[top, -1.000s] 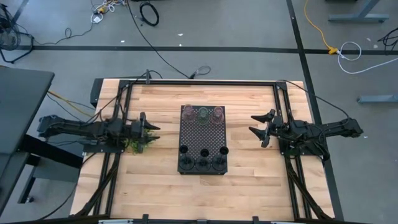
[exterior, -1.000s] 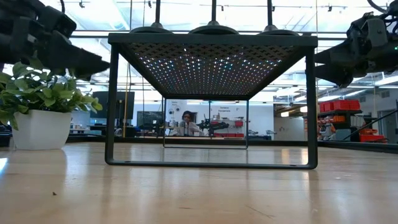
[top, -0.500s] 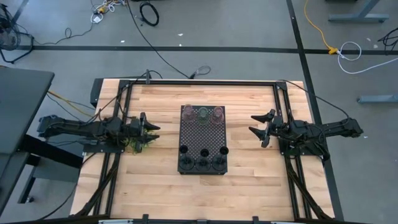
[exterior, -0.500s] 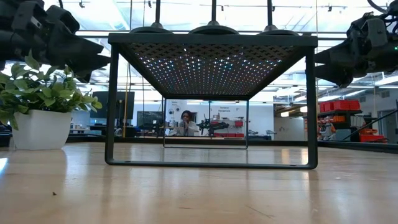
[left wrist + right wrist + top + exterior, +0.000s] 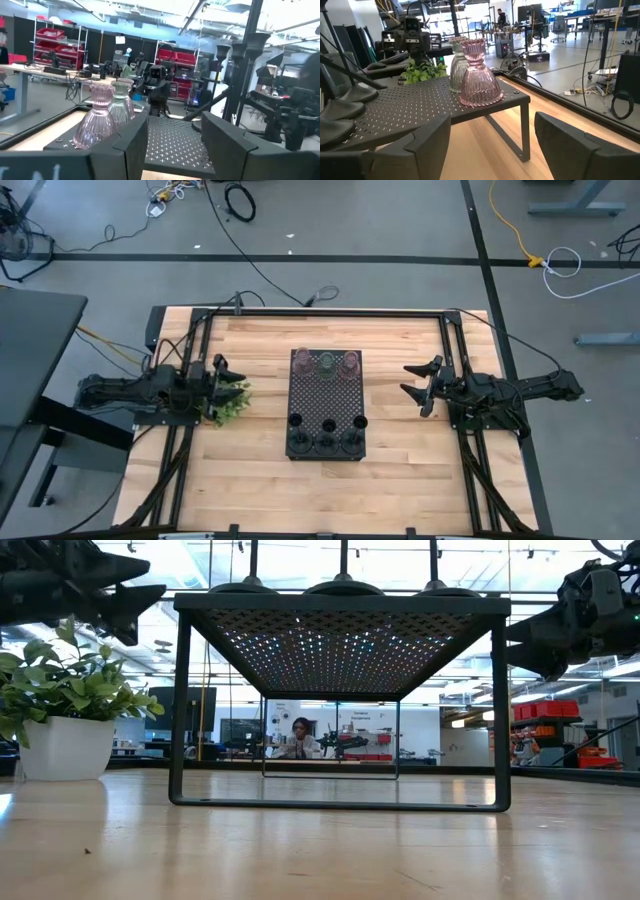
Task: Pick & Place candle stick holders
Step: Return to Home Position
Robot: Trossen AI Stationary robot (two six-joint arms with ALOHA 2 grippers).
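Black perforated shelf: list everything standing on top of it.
On the shelf, three glass candle holders line the far edge: pink, green, pink. Three black candlesticks stand along the near edge. From table height only their disc bases and stems show; the glasses are hidden.

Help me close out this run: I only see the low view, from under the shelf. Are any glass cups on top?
Observer: Yes, three cups stand in a row along the shelf edge farthest from your camera: pink, green, pink.
Operator: Any tipped over?
Observer: No, the wrist views show them upright.
Operator: Grippers holding anything?
Observer: No. The left gripper and right gripper are open and empty, one on each side of the shelf.
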